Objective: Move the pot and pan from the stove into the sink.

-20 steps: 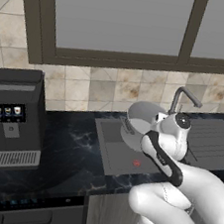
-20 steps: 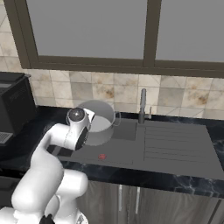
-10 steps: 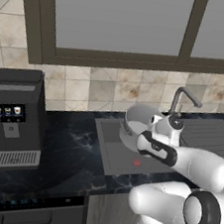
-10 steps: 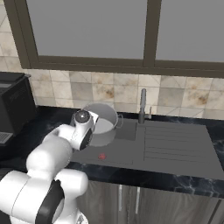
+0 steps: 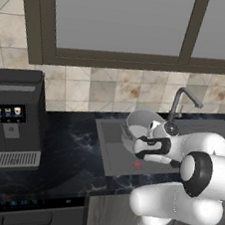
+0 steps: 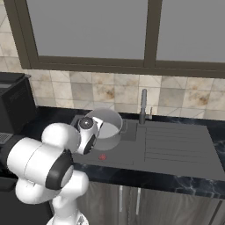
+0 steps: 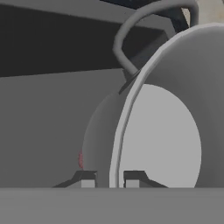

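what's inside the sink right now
The pot is in the sink basin, its rim clamped by the gripper, jaws astride the wall. A small red mark shows on the basin floor. The floor beneath the pot is covered.

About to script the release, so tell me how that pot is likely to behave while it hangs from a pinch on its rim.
The pot looks like rigid metal, so it should not flex. The end effector pinches only the thin rim wall at one side, so the pot probably hangs off balance and may swing or tilt. Its smooth wall could slip between the fingertips.
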